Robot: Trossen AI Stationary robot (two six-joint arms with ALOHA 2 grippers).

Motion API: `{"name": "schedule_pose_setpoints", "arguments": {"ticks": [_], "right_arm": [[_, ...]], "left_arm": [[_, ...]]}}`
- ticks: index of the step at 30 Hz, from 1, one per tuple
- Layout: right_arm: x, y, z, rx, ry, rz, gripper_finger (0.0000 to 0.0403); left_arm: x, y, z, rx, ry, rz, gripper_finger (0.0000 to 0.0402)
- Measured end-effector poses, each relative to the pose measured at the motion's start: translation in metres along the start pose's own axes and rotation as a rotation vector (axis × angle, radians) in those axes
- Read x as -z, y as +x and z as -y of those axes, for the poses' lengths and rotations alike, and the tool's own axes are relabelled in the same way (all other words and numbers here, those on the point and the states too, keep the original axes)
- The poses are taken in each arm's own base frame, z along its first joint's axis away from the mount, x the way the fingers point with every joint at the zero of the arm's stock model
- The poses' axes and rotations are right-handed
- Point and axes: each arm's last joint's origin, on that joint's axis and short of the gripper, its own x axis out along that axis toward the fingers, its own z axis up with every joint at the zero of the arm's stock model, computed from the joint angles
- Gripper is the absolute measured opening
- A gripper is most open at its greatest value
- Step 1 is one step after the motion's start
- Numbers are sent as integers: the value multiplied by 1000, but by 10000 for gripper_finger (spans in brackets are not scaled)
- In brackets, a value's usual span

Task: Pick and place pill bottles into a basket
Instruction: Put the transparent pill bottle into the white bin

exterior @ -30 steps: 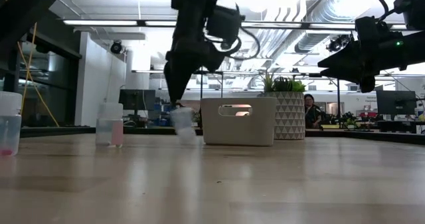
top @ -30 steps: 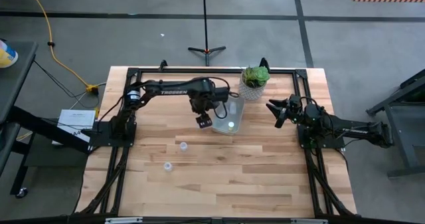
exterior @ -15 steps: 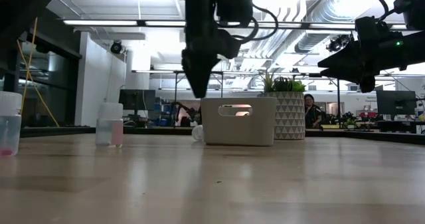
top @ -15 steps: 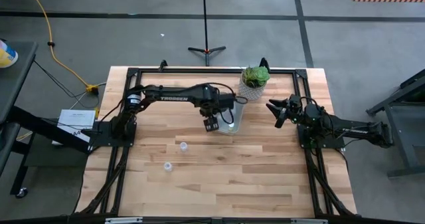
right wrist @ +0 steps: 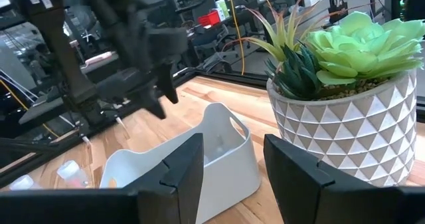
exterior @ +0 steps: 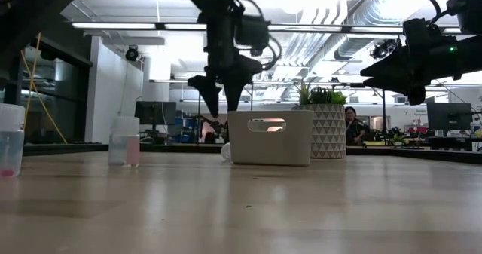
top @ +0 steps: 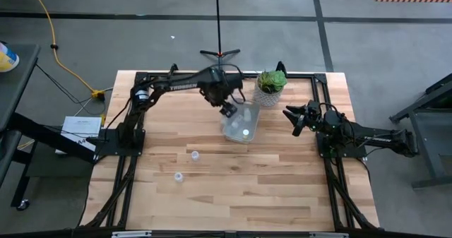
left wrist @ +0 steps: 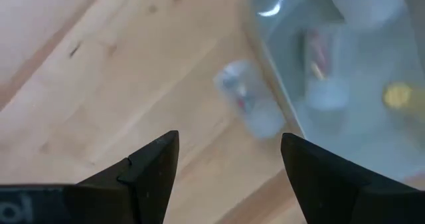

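Left end effector [top: 227,111] now hanging open, empty, over basket [top: 241,123] near desk's far edge | dropped pill bottle [left wrist: 247,98] lying outside basket wall | needing re-pick

A white patterned pot [top: 267,97] with a green plant [top: 271,80] stands on the wooden table [top: 233,188].

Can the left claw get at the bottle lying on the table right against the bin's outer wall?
Probably yes. The left claw hangs open just above that pill bottle, nothing between them. The bottle lies on its side tight against the basket wall, so one finger may foul the wall.
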Motion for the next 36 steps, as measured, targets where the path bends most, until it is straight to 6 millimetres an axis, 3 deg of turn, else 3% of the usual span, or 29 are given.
{"name": "schedule_pose_setpoints", "arguments": {"ticks": [9,15,23,36], "right_arm": [[0,0,0,0,0,-1,149],[0,0,0,-4,8,-3,149],[1,0,0,-3,6,-11,149],[4,3,1,15,-5,-47,149]], "left_arm": [[-7,13,-3,38,-52,-11,301],[-3,35,-11,1,-80,-47,301],[1,61,-11,135,-105,-65,301],[-3,61,-9,153,-118,-27,301]]}}
